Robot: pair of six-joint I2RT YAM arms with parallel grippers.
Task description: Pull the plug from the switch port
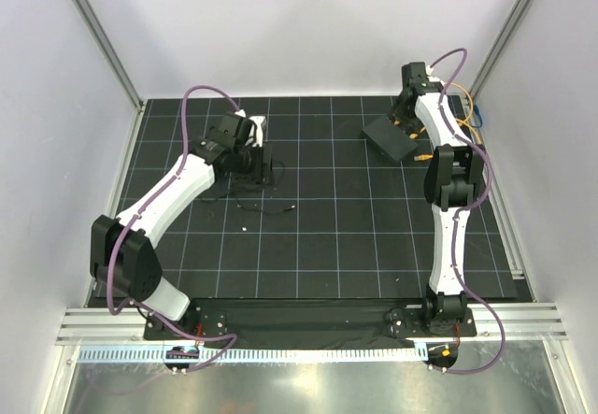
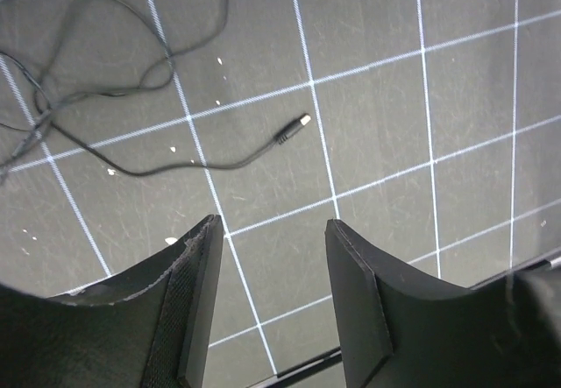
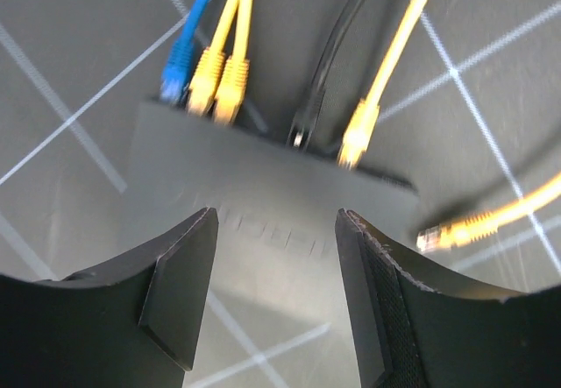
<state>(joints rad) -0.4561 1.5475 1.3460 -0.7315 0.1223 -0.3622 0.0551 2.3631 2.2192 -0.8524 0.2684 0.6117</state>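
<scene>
The right gripper (image 3: 276, 220) had its jaws spread over the network switch (image 3: 254, 173), a seated yellow plug (image 3: 355, 138) just beyond them, presumably staged for extraction.

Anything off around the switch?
One yellow plug lies loose on the mat beside the switch, in no port. The other plugs sit along its edge. The switch also lies askew to the grid lines.
</scene>
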